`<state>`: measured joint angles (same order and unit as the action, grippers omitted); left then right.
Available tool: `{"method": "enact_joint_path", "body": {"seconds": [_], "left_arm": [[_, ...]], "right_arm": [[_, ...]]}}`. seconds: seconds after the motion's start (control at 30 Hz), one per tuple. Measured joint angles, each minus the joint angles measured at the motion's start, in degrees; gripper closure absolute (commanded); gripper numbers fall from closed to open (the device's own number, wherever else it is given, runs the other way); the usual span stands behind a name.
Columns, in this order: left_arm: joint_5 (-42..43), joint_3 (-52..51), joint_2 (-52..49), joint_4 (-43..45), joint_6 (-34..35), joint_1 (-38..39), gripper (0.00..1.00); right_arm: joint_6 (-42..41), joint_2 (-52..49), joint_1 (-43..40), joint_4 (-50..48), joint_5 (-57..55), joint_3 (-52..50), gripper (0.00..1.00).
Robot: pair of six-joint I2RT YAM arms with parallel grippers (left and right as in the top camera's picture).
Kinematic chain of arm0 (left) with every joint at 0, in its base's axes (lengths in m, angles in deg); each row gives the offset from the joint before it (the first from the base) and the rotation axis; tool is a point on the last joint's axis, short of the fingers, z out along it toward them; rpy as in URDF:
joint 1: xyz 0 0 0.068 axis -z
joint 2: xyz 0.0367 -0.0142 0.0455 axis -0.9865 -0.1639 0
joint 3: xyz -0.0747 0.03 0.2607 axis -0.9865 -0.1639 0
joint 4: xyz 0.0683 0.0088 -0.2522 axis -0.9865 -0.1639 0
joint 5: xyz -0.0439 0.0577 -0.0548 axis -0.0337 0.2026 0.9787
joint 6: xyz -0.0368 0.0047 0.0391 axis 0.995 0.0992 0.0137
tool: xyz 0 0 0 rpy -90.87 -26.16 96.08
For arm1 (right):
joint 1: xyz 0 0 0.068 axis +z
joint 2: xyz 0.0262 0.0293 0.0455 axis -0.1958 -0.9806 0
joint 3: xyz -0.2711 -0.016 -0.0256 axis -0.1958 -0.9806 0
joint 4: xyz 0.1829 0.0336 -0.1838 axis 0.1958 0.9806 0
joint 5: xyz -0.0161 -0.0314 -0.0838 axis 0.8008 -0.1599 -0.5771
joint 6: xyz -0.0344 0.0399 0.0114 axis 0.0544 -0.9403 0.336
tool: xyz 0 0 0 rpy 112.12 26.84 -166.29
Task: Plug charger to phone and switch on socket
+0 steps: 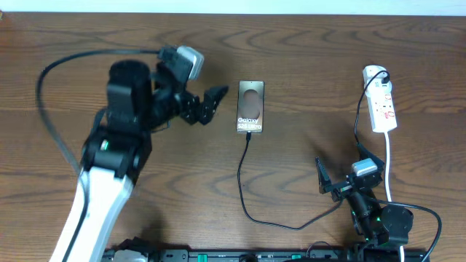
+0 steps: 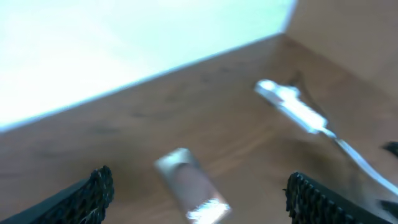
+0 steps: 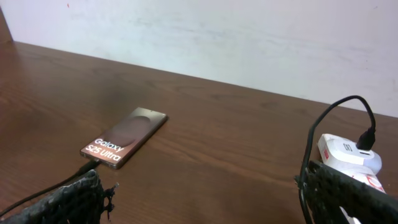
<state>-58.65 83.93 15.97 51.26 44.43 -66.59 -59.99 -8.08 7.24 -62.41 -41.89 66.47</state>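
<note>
The bronze-grey phone (image 1: 250, 106) lies flat at mid-table, "Galaxy" lettering up. It also shows blurred in the left wrist view (image 2: 189, 186) and sharp in the right wrist view (image 3: 124, 138). The thin black charger (image 1: 243, 182) runs from the phone's near end in a loop toward the right arm; its plug tip (image 3: 87, 167) meets the phone's edge. The white socket (image 1: 381, 98) (image 3: 348, 155) (image 2: 292, 106) lies at the far right with a black plug in it. My left gripper (image 1: 211, 102) (image 2: 200, 182) hovers open just left of the phone. My right gripper (image 1: 348, 169) (image 3: 205, 186) stands open, holding nothing, near the front right.
The socket's white cord (image 1: 389, 164) runs down the right side toward the right arm. A pale wall (image 3: 217, 37) rises behind the table's far edge. A black rail (image 1: 255, 256) lines the front edge.
</note>
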Motion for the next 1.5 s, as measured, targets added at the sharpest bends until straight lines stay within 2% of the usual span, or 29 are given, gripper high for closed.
{"method": "enact_joint_path", "body": {"seconds": [0.17, 0.37, 0.67, 0.9, 1.1, 1.5], "left_arm": [[-11.69, -7.15, 8.66, -0.35, 3.45, 0.39, 0.1], [-20.5, -17.16, 9.92, 3.56, 9.6, 0.26, 0.1], [-22.82, -36.33, 21.4, 25.27, 13.2, -0.85, 0.1], [-23.3, -52.17, 33.75, 30.99, 19.65, -6.12, 0.1], [-23.43, -60.33, 43.93, 30.71, 25.2, -10.54, 0.1], [-26.43, -61.07, 57.75, 12.98, 27.67, -11.58, 0.1]], "right_arm": [[0.0, 0.0, 0.0, 0.0, 0.0, 0.0, 0.01], [0.0, 0.0, 0.0, 0.02, 0.0, 0.0, 0.01], [0.0, -0.02, 0.0, 0.0, 0.0, 0.0, 0.01], [0.0, -0.04, 0.0, 0.02, -0.02, 0.0, 0.01], [0.0, -0.04, 0.0, 0.02, 0.0, 0.0, 0.01], [0.0, -0.07, 0.02, 0.0, 0.0, 0.0, 0.01]]}}
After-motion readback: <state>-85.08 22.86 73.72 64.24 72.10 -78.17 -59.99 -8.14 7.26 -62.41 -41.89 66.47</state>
